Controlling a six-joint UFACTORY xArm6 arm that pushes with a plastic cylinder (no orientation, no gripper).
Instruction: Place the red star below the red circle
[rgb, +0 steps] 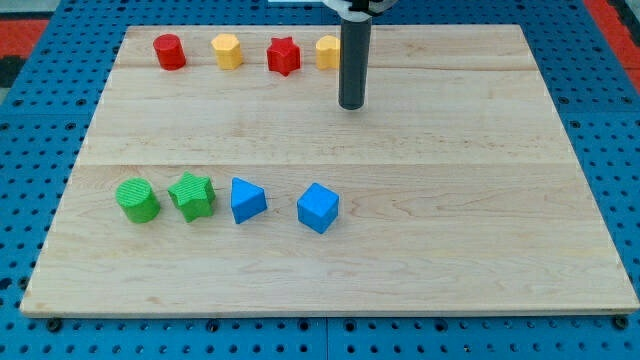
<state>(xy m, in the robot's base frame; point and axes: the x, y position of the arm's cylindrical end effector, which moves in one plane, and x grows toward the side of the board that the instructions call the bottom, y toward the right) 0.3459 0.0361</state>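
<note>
The red star sits near the view's top, left of centre, in a row of blocks. The red circle is a short cylinder at the left end of that row. A yellow block lies between them. My tip is to the right of the red star and a little lower, apart from it. The rod partly hides a second yellow block just right of the star.
A lower row holds a green cylinder, a green star, a blue triangular block and a blue cube. The wooden board rests on a blue pegboard.
</note>
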